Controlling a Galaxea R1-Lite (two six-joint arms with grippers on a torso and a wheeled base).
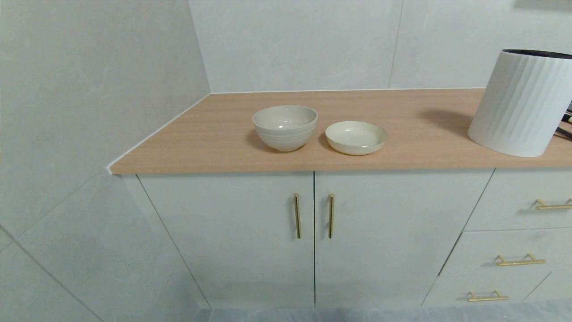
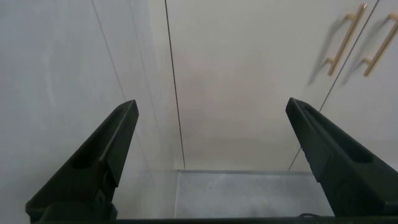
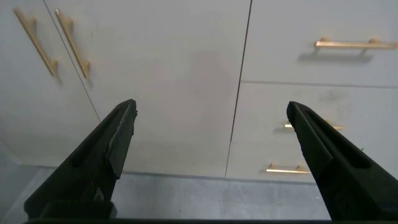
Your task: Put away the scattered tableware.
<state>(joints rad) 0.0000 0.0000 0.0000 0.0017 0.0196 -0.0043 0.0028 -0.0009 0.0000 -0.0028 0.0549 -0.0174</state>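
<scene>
Head view: empty bowl [image 1: 284, 127] beside empty dish [image 1: 355, 137]; left gripper [image 2: 210, 104], right gripper [image 3: 210, 104] jaws apart.

A home kitchen

The wooden table [image 1: 402, 147] sits in a corner of pale tiled walls [image 1: 89, 89]. Under it are white cupboard doors [image 1: 232, 237] and drawers [image 1: 514, 201] with gold handles [image 1: 297, 216]. A bowl [image 1: 284, 127] and a small dish [image 1: 355, 137] rest on top.

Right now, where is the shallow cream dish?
In the head view, the shallow cream dish sits on the wooden countertop near its front edge, just right of the deeper bowl without touching it, above the right-hand cabinet door.
</scene>
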